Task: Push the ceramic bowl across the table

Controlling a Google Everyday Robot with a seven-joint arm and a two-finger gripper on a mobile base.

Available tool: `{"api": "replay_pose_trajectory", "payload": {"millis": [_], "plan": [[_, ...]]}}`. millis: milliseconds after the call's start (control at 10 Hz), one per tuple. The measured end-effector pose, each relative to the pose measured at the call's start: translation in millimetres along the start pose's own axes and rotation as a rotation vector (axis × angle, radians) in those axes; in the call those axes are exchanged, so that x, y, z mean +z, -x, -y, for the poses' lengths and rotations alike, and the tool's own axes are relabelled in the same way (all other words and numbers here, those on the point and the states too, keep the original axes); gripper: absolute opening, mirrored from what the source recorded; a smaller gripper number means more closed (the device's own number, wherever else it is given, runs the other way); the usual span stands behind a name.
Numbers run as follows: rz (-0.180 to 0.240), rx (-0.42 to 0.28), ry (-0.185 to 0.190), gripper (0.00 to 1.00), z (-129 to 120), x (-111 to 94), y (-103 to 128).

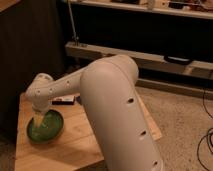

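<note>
Dark shelving and a long grey shelf (125, 52) fill the back of the room, and in front of them stands the table (75, 145), low and pale. The ceramic bowl (50, 131) sits on its left end, near the edge. The gripper (39, 119) points straight down above the bowl's left part (whether it is spread or closed I cannot tell), clear of the bowl's wall. A small dark object (62, 101) lies just behind the bowl.
</note>
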Motion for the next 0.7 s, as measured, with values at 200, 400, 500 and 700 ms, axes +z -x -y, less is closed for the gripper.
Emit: {"api": "replay_pose_trajectory", "payload": {"millis": [200, 400, 500, 700], "plan": [[-0.003, 0.014, 0.002, 0.8, -9, -10, -25], [0.001, 0.03, 0.009, 0.8, -19, -16, -62], [0.007, 0.044, 0.016, 0.8, -26, -20, -93], [0.021, 0.064, 0.033, 0.8, -38, -23, -137]]}}
